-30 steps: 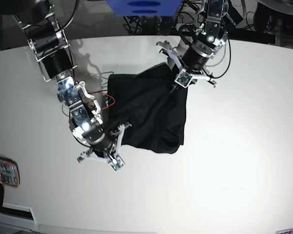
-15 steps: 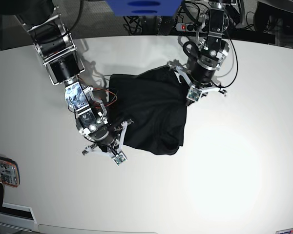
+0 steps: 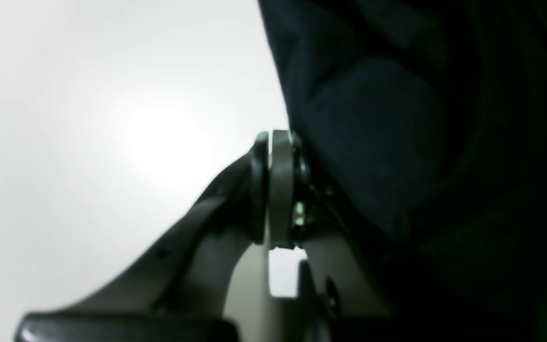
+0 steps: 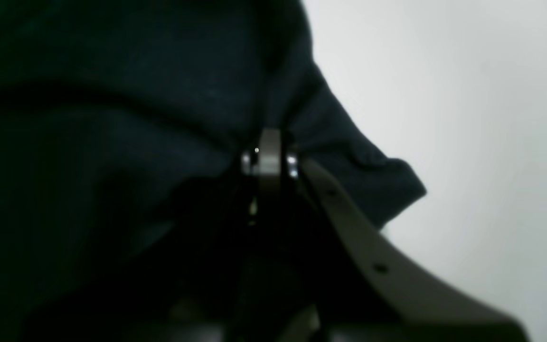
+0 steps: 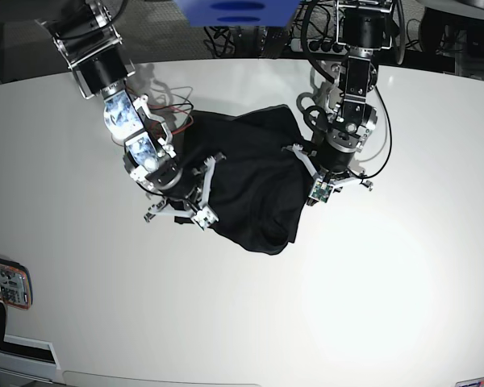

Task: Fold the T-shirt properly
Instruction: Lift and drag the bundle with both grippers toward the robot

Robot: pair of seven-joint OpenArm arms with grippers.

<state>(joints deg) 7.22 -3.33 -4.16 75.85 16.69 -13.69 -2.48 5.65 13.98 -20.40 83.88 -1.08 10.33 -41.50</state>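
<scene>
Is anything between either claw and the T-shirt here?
Nothing visible. The left claw is shut empty beside the edge of the black T-shirt and the right claw is shut directly on the T-shirt, with only bare white table around it.

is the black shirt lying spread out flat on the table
No, the T-shirt is bunched in a crumpled heap between the two arms on the white table.

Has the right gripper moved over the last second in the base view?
Yes. The right gripper, shut on the T-shirt, has risen in the base view toward the table's far edge, away from the device at the left edge.
</scene>
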